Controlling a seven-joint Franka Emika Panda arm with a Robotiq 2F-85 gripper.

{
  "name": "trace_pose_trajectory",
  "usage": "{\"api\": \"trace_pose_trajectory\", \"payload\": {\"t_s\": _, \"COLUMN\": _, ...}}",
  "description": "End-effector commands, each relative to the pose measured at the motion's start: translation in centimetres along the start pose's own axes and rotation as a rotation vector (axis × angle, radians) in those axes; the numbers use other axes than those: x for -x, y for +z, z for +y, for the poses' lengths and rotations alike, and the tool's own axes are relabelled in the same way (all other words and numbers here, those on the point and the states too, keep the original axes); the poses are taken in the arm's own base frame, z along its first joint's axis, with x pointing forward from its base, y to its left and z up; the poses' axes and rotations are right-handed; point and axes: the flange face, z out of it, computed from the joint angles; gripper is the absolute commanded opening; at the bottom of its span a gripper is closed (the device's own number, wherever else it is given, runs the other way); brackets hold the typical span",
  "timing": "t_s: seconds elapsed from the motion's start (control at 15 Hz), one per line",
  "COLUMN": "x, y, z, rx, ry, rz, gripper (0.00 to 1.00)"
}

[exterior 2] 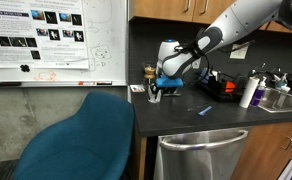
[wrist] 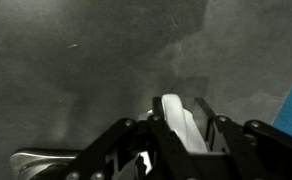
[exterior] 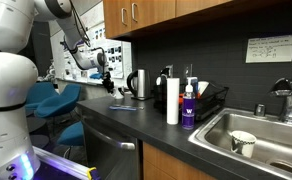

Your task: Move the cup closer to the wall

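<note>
Steel kettle [exterior: 138, 84], blue chair [exterior 2: 81, 140]

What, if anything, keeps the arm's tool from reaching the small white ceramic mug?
Probably nothing, so yes: in the wrist view the small white ceramic mug appears loose between the tool's fingers.

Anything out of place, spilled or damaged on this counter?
Nothing looks spilled or broken. The only stray items are a small blue pen-like object and a second thin utensil lying loose on the dark countertop. In the wrist view, the small white ceramic mug sits between the fingers of the gripper.
</note>
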Motion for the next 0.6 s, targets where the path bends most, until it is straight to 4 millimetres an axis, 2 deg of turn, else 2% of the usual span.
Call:
{"api": "trace_pose_trajectory", "payload": {"t_s": 0.0, "x": 0.1, "y": -0.8, "z": 0.2, "rx": 0.018, "ry": 0.015, "rz": -0.007, "gripper": 0.69}}
{"api": "trace_pose_trajectory", "payload": {"t_s": 0.27, "x": 1.6, "y": -2.0, "z": 0.9, "rx": 0.019, "ry": 0.008, "rz": -0.052, "gripper": 0.96}}
{"api": "trace_pose_trajectory", "payload": {"t_s": 0.4, "x": 2.8, "y": -2.8, "z": 1.2, "rx": 0.017, "ry": -0.007, "rz": -0.082, "gripper": 1.00}}
{"api": "trace_pose_trajectory", "payload": {"t_s": 0.53, "x": 4.4, "y": -3.4, "z": 1.4, "rx": 0.017, "ry": -0.031, "rz": -0.125, "gripper": 1.00}}
